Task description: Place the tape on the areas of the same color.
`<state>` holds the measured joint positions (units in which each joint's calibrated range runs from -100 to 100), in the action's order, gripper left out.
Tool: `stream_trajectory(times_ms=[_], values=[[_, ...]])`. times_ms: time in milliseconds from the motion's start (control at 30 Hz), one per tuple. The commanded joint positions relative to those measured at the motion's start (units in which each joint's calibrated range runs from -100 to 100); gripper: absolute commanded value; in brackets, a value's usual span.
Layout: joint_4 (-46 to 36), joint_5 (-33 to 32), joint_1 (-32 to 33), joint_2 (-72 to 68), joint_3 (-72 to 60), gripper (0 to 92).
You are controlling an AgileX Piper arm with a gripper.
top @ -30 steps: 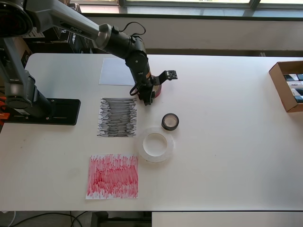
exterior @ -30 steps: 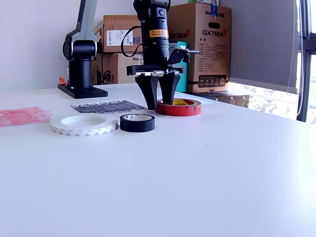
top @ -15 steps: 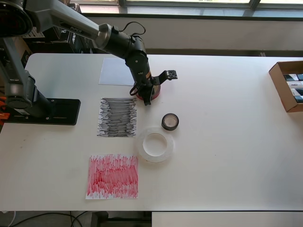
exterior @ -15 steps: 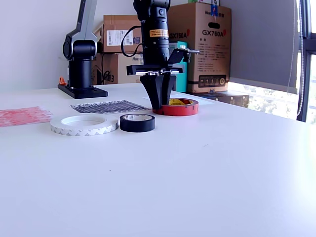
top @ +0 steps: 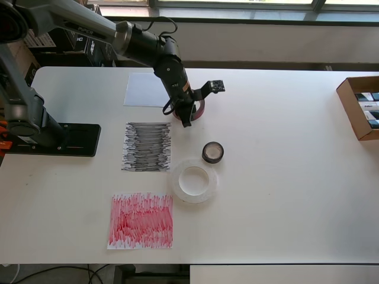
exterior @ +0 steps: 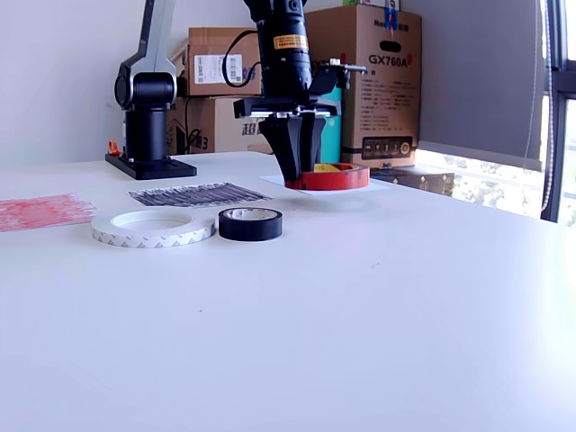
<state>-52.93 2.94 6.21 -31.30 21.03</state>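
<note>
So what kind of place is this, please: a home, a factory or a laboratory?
Probably a robotics lab or office workroom. A Piper arm's base is mounted on a plain white table, cardboard shipping boxes are stacked behind it, and a large window is at the side.

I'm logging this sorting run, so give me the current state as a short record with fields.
gripper: shut on the red tape roll, lifted off the table
black tape roll: on the bare table, beside the white tape roll
black sheet: no roll on it
red sheet: no roll on it
white sheet: no roll on it
</note>
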Motion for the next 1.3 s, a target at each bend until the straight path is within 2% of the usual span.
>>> stream_trajectory(times_ms=[0, 200, 400, 667, 1000, 1267], values=[[0.0, 0.7, 0.1, 5.9, 2.1, 0.0], [0.5, 5.6, -3.8, 19.0, 13.8, 0.0], [7.2, 11.0, -14.6, 28.6, 24.0, 0.0], [8.3, 11.4, -27.0, 28.8, 25.0, 0.0], [8.3, 10.9, -37.1, 28.2, 26.5, 0.0], [8.6, 11.2, -43.8, 20.9, 24.0, 0.0]])
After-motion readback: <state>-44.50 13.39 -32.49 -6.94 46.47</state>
